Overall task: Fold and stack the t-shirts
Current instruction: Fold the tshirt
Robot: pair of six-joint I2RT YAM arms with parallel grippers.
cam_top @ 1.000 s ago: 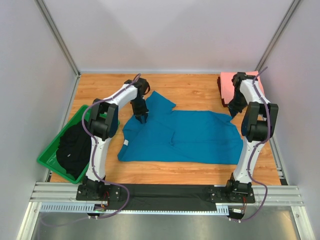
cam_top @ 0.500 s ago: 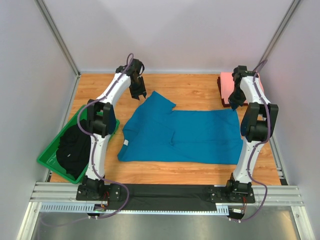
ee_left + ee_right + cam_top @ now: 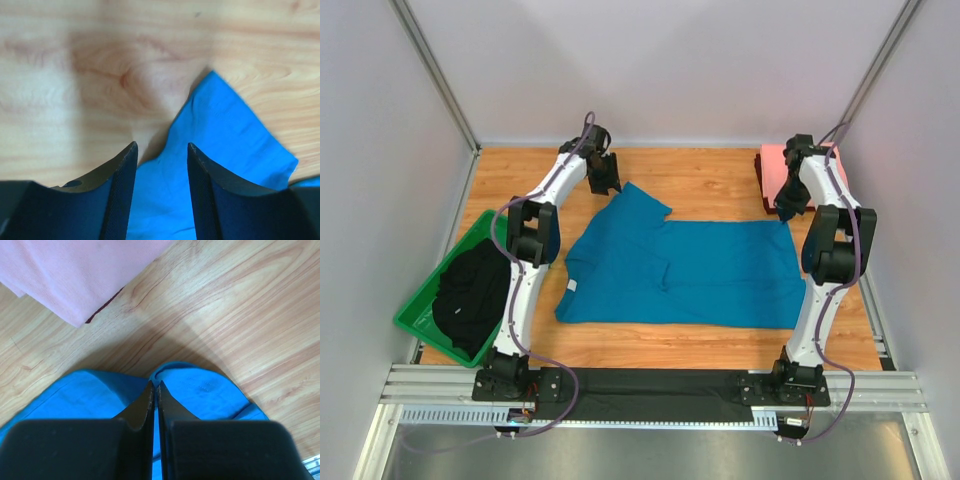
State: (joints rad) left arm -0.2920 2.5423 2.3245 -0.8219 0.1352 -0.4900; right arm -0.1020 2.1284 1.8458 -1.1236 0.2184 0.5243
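The teal-blue t-shirt (image 3: 685, 272) lies partly folded across the middle of the table, its small white label near the left edge. My left gripper (image 3: 607, 186) is open and empty just above the shirt's far left sleeve corner (image 3: 225, 135). My right gripper (image 3: 787, 214) is shut on a pinched fold at the shirt's far right corner (image 3: 200, 385). The salmon-pink t-shirt (image 3: 782, 168) lies folded flat at the far right, and it also shows in the right wrist view (image 3: 80, 275).
A green bin (image 3: 425, 308) holding dark cloth (image 3: 470, 295) stands at the left edge. White walls enclose the table on three sides. A metal rail runs along the near edge.
My left gripper let go of the shirt, rose and moved to the far side above the sleeve corner. My right gripper moved slightly to the far side with the shirt's right corner.
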